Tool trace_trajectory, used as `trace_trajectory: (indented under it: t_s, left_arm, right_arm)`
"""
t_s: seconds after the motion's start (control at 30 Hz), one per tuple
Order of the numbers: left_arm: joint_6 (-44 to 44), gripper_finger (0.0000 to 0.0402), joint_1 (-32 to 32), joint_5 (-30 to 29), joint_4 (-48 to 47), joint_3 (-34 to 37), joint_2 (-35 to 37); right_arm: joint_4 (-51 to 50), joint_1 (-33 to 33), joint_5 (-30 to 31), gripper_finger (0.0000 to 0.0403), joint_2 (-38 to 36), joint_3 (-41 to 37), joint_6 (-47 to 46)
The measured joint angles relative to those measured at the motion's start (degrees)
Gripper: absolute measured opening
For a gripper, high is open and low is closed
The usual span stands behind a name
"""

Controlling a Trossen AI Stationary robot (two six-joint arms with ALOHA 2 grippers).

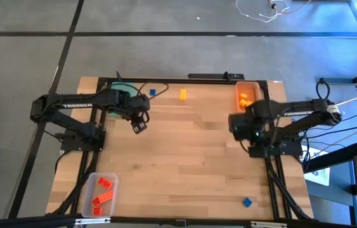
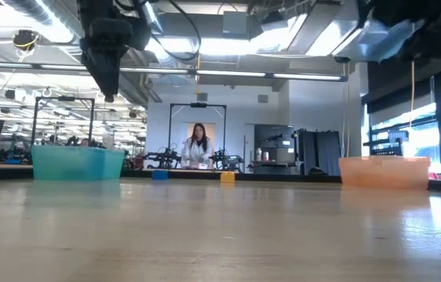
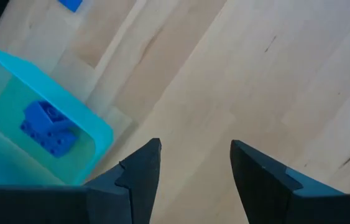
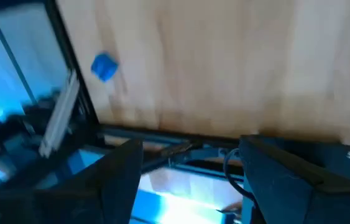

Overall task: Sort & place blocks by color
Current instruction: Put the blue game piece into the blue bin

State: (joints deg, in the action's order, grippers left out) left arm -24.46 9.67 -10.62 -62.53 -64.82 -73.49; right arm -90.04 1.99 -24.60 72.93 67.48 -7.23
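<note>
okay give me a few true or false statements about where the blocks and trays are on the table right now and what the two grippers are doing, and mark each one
1. The left gripper is open and holds nothing. True.
2. The clear tray holds blue blocks. False: it holds red-orange blocks.
3. A loose yellow-orange block lies on the table between the green tray and the orange tray. True.
4. The right gripper is shut on a blue block. False: it is open and empty; a blue block lies loose on the table.
5. The green tray is empty. False: blue blocks lie in it.
</note>
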Motion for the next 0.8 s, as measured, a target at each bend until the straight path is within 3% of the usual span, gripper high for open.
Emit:
trace_trajectory:
  t_s: [0.23, 0.4, 0.8]
  left_arm:
    - [2.66, 0.0185, 2.59, 2.67, 1.84, 0.0, -0.02]
    - [4.06, 0.0185, 2.71, 2.75, 2.56, 0.0, -0.02]
    - [5.65, 0.0185, 2.69, 5.17, 3.73, 0.0, -0.02]
  right_arm:
    - [2.38, 16.02, -0.14, 0.0266, 0.02, 0.0, 0.61]
    - [12.1, 25.49, -0.61, 0.0266, 0.04, -1.5, 0.88]
    - [36.06, 39.65, -0.53, 0.0266, 1.25, -10.92, -4.87]
